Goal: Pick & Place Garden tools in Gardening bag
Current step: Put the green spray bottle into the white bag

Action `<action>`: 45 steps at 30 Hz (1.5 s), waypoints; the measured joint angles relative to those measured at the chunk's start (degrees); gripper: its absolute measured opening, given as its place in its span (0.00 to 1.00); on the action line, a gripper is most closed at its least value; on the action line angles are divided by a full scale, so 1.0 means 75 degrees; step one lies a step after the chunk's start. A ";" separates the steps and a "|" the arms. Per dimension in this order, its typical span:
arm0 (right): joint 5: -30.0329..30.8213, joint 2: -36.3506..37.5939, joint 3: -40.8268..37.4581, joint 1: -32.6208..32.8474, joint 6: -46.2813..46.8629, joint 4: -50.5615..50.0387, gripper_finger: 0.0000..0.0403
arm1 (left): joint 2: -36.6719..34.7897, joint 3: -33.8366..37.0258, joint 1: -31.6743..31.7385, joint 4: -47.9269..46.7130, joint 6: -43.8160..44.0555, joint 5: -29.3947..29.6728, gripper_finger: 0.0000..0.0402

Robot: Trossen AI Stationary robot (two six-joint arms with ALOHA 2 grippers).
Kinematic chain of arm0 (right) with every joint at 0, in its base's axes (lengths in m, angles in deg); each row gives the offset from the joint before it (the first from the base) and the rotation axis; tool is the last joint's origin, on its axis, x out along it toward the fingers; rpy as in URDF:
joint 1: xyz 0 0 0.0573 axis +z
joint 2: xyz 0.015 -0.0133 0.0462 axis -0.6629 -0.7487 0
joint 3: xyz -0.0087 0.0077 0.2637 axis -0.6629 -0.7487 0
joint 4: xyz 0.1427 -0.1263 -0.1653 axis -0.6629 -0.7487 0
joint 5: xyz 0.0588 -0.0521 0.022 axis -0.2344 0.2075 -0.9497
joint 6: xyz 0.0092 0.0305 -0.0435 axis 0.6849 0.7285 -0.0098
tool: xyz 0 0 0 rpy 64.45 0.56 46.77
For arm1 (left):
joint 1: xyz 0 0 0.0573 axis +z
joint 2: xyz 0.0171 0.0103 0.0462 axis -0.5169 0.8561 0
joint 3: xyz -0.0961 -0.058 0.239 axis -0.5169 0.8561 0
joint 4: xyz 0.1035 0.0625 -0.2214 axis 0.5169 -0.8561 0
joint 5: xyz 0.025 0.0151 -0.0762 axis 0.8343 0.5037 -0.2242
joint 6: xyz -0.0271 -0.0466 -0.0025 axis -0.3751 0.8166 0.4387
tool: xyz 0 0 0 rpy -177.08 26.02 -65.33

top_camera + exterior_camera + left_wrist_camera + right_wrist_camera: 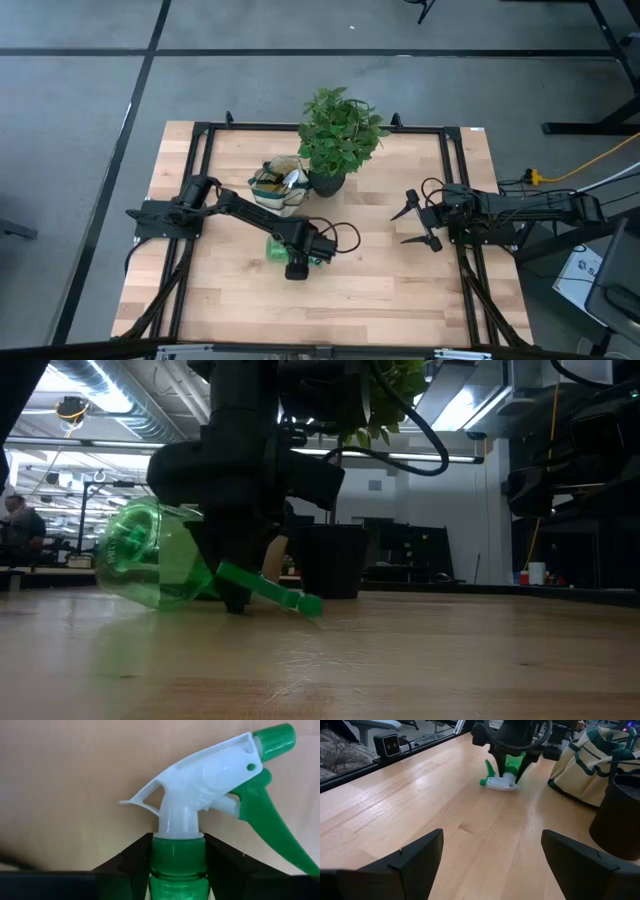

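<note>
The translucent green spray bottle [278, 247] lies on its side at the table's middle; its white head [200, 780] and green trigger [270, 825] show in the left wrist view. My left gripper [297, 256] stands over it, shut on its neck. The beige gardening bag [277, 186] with green trim stands farther back, with a pale metal tool [293, 178] showing inside. My right gripper [415, 224] is open and empty, off to the right. The other tools do not show singly. My left gripper pinches the bottle's green collar [177, 857], just below the white head, between its two fingers [132, 862]. The fingers come from above, pointing down, and lie across the bottle. The bottle lies tilted, with its nozzle end low.
A leafy plant [340, 128] in a black pot [327, 183] stands right beside the bag, at the back middle. A dark frame [200, 128] runs around the tabletop. Bare wood lies toward the near edge [320, 310]. A person [20, 520] shows far off in the room.
</note>
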 joint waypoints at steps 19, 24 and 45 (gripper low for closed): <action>0.0101 0.0000 0.0000 0.0001 0.0071 0.0072 0.85 | -0.0675 0.0000 -0.0229 -0.0586 -0.0135 0.1611 0.34; 0.1161 0.0000 0.0003 -0.0001 0.0603 0.0442 0.85 | -0.1111 0.0000 -0.0367 -0.0569 0.0112 0.2051 0.34; 0.1266 0.1870 0.0003 -0.0368 0.1177 0.0013 0.85 | -0.3312 0.1244 -0.1294 -0.0316 0.1745 0.3788 0.34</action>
